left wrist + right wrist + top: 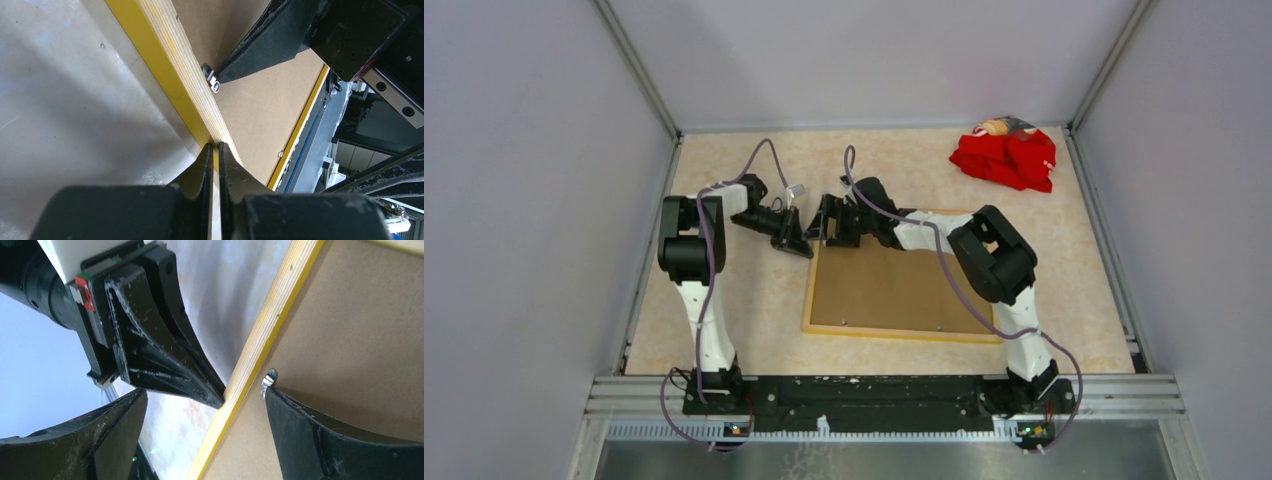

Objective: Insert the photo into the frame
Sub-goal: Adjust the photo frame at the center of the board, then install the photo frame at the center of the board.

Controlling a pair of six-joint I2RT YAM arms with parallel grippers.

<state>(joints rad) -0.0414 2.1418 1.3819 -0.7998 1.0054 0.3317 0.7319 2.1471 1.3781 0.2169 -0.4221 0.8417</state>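
I see the left gripper (216, 145) almost closed, its tips touching the outer left edge of the frame (894, 334). The frame lies back side up on the table (754, 300), with the brown backing board (894, 285) inside. The right gripper (828, 226) stands wide across the same edge and holds nothing.

Quantities: one frame (810, 310), one board (884, 290), one red cloth bundle (1007, 158), one worktop (764, 300). Arms: two. Fingers (200, 170): four, two per arm. Metal clips (212, 80): three countable on the board.
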